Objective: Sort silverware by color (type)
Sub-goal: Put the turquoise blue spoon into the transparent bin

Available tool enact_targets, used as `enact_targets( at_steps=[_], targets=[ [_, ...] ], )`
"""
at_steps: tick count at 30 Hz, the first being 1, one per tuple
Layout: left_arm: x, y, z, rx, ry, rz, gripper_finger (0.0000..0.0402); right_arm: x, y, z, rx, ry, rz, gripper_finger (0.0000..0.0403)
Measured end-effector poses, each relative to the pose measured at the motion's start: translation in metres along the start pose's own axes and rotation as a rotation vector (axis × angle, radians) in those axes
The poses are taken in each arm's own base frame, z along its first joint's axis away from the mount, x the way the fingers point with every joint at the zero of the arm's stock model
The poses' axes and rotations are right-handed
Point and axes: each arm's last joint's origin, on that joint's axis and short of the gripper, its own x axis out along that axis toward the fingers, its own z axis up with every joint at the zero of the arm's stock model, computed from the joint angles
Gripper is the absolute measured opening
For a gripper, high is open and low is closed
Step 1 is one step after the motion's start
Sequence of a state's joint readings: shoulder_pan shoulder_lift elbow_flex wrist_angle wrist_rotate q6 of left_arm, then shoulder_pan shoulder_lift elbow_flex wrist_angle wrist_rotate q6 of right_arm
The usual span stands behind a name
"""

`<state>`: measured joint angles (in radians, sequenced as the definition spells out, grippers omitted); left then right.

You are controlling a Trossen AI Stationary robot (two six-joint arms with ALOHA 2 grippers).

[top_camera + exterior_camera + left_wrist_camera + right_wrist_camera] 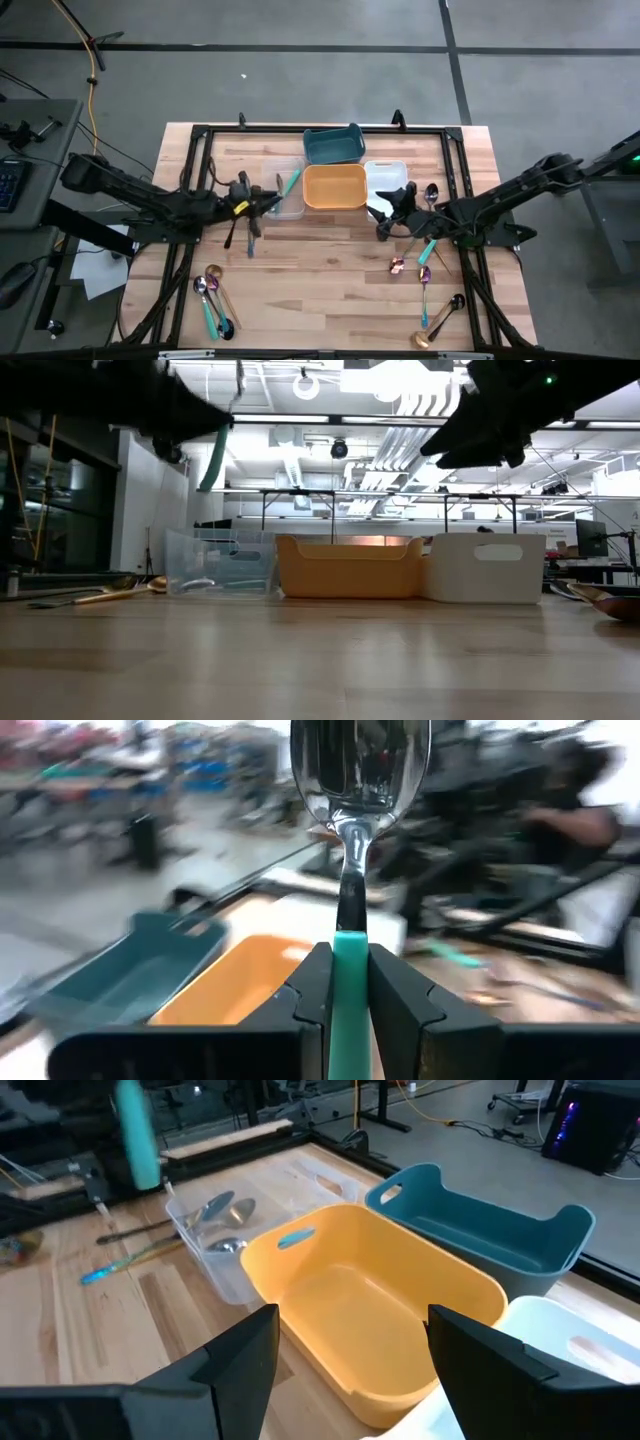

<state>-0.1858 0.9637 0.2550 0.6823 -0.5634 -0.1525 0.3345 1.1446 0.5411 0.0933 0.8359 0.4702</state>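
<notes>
My left gripper [350, 955] is shut on a teal-handled silver spoon [352, 780]. It holds the spoon in the air at the left side of the clear bin [287, 192], which has silver spoons [215, 1210] in it. The spoon's teal handle [213, 460] hangs below the gripper. My right gripper [352, 1330] stands open and empty above the table, at the near edge of the orange bin [335, 187] and the white bin [385, 178]. More silverware lies loose on the table at the near left [212, 295] and at the right [425, 270]. My left gripper pinches the spoon's teal handle [350, 945] between its two fingers, close to where the handle meets the metal neck. The fingers come level from the table's left and lie across the handle. The spoon is lifted clear and stands roughly upright, bowl above the fingers and handle below.
A teal bin [333, 145] stands behind the orange one. Two slim utensils [242, 238] lie on the table just in front of my left gripper. A black frame [200, 140] runs along the table's edges. There is bare wood at the middle front [320, 280].
</notes>
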Motion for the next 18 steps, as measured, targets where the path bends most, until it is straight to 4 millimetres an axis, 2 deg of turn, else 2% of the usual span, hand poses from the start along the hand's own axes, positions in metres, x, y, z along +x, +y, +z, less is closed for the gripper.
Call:
enact_targets(
  at_steps=[6,12,18],
  targets=[
    [0.013,0.014,-0.018,-0.013,0.166,0.195,0.0037,0.012,-0.001,-0.002,0.016,-0.006,-0.033,0.0248],
    [0.031,0.016,-0.023,0.014,0.239,0.257,0.0037,0.018,-0.005,-0.001,0.026,0.003,-0.055,0.0248],
    [0.048,0.015,-0.029,0.053,0.383,0.325,0.0037,0.018,-0.005,-0.002,0.026,0.017,-0.027,0.0248]
  ],
)
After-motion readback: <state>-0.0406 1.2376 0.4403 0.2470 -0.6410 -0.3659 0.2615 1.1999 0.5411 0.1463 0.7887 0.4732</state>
